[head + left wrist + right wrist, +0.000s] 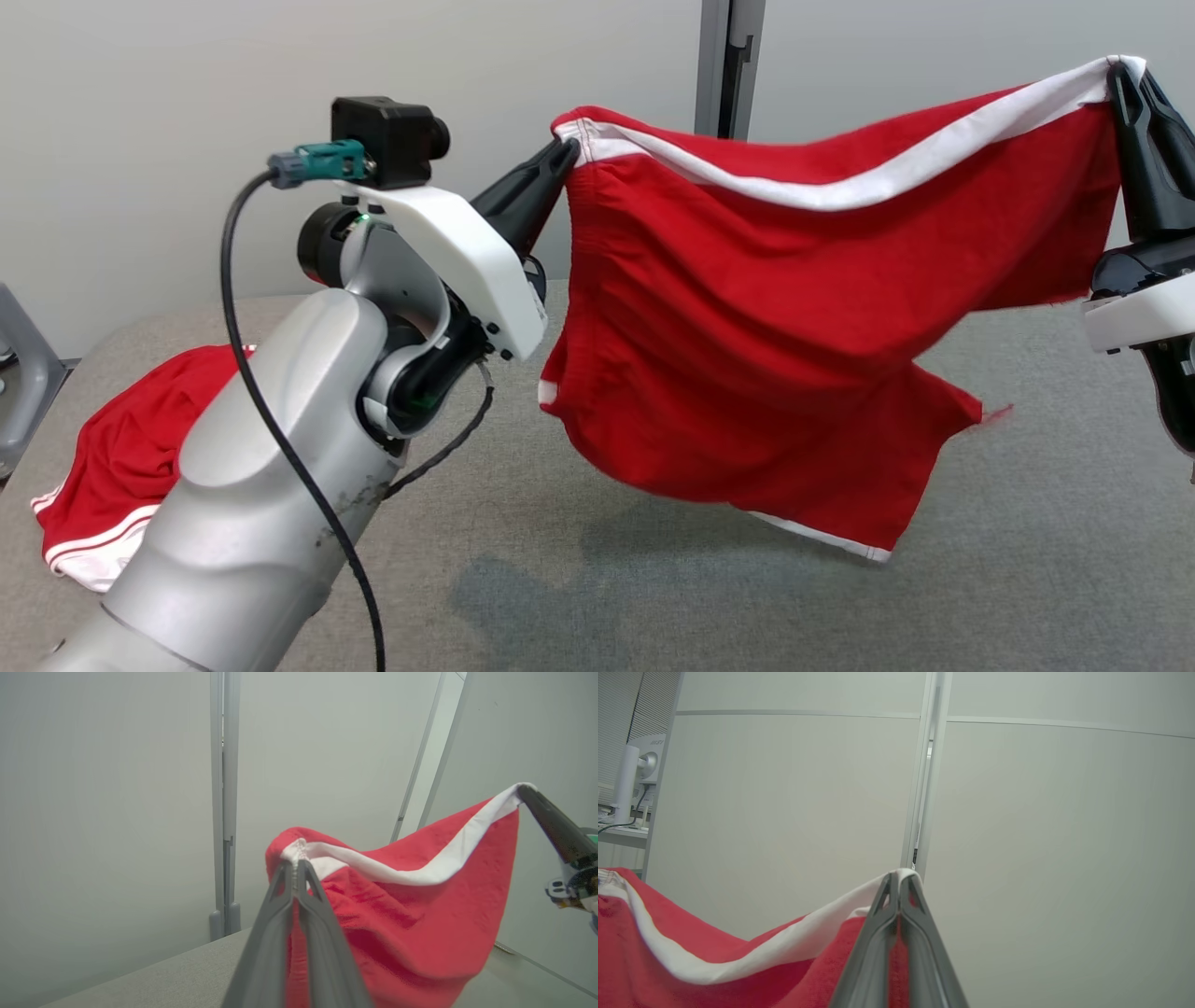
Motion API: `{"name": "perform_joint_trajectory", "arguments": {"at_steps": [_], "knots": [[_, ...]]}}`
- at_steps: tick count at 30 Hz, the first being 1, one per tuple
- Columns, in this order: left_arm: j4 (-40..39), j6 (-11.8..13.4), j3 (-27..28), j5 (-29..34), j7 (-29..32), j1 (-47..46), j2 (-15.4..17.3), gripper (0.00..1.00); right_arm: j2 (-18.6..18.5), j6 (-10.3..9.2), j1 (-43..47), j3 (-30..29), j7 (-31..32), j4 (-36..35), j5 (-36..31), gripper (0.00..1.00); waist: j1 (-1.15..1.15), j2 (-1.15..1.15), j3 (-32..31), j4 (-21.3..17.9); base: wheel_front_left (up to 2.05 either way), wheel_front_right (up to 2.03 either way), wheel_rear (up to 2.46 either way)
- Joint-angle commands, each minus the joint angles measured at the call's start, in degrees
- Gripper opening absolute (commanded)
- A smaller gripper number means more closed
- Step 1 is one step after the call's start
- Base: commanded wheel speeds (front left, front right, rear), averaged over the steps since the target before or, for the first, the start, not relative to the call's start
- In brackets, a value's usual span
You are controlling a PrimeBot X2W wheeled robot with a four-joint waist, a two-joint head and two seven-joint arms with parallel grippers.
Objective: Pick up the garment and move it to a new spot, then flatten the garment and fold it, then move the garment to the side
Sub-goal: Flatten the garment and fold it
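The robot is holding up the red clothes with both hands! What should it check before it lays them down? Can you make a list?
1. Left end effector shut on a top corner of the red garment: ok.
2. Right end effector shut on the other top corner: ok.
3. Garment hanging above the table, not dragging: ok, it seems, with a shadow beneath it.
4. White top edge pulled straight: not ok, it sags in the middle.
5. Lower part hanging flat: not ok, it is bunched and uneven.
6. Other red garment out of the way: ok, it lies at the table's left.
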Motion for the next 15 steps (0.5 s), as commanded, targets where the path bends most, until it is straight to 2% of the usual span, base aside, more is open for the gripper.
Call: {"name": "perform_joint_trajectory", "arguments": {"at_steps": [1, 5, 8, 15], "knots": [[-0.5, 0.5, 0.8, -0.7, 0.6, -0.8, 0.9, 0.00, 0.1, -0.02, -0.4, -0.4, -0.3, 0.3, -0.9, 0.00, 0.00, 0.00, -0.1, -0.3, 0.00, 0.00, 0.00], [-2.0, 1.2, 4.2, -6.0, 1.5, 1.3, -0.6, 0.00, 0.3, -0.02, -0.2, -2.0, -0.3, 2.4, -2.4, 0.00, 0.00, 0.00, 0.0, -0.8, 0.00, 0.00, 0.00], [-2.6, 2.1, 5.5, -6.2, 0.3, 1.4, 0.1, 0.00, 1.0, -0.02, -0.4, -3.7, -0.3, 4.6, -2.4, 0.00, 0.00, 0.00, 0.4, -1.1, 0.00, 0.00, 0.00], [-2.2, 3.0, 5.4, -5.9, -1.2, 0.9, -1.5, 0.00, 0.4, -0.02, -1.8, -3.2, -0.3, 8.0, -0.3, 0.00, 0.00, 0.00, 3.2, -1.9, 0.00, 0.00, 0.00]]}}
